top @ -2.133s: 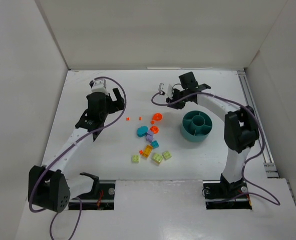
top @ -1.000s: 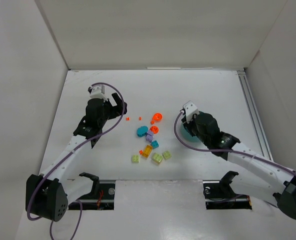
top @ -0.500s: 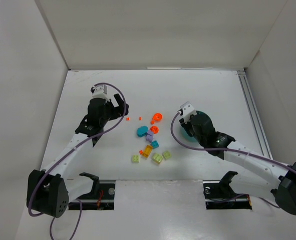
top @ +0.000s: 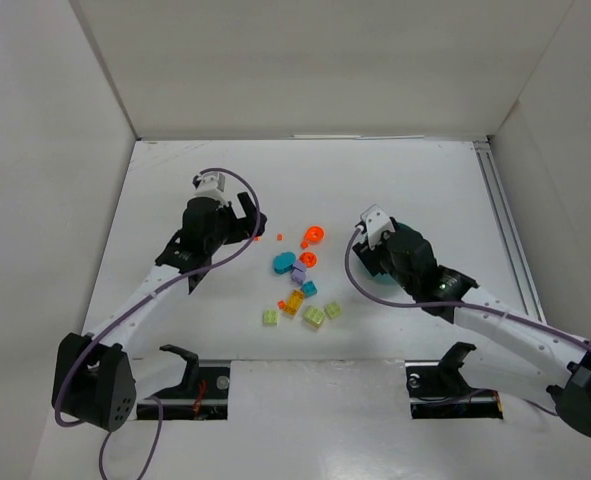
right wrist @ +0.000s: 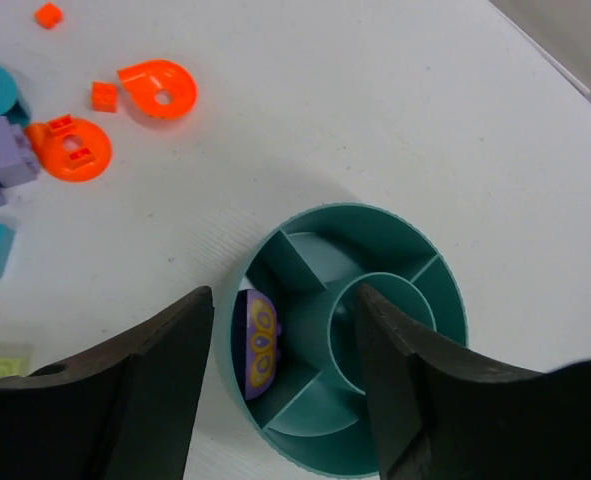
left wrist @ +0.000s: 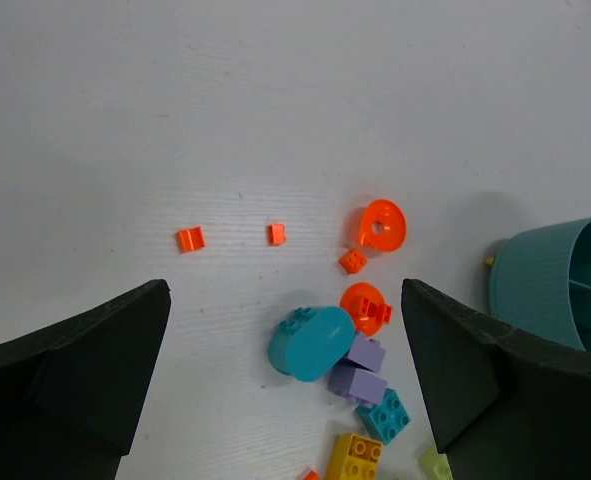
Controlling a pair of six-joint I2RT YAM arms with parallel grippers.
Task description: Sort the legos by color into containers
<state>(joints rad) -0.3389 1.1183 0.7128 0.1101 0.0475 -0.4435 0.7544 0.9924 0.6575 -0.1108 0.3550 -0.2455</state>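
Legos lie loose mid-table: a teal oval piece (left wrist: 311,343), purple bricks (left wrist: 358,368), two round orange pieces (left wrist: 381,225), small orange bits (left wrist: 189,239), a teal brick (left wrist: 383,415) and yellow-green bricks (top: 314,316). My left gripper (left wrist: 285,380) hangs open to the left of and behind the teal oval and holds nothing. In the top view it (top: 247,222) sits just left of the pile. My right gripper (right wrist: 285,395) is open over the teal container (right wrist: 360,208). A purple piece with yellow marks (right wrist: 257,342) lies in the container's left compartment, free of the fingers.
White walls close in the table at the back and on both sides. A rail (top: 510,250) runs along the right edge. From above, the right wrist hides most of the container. A yellow-orange brick (top: 293,303) lies in the near part of the pile.
The right arm swung from behind the container to above it and has stayed there. The left gripper has crept right toward the pile.
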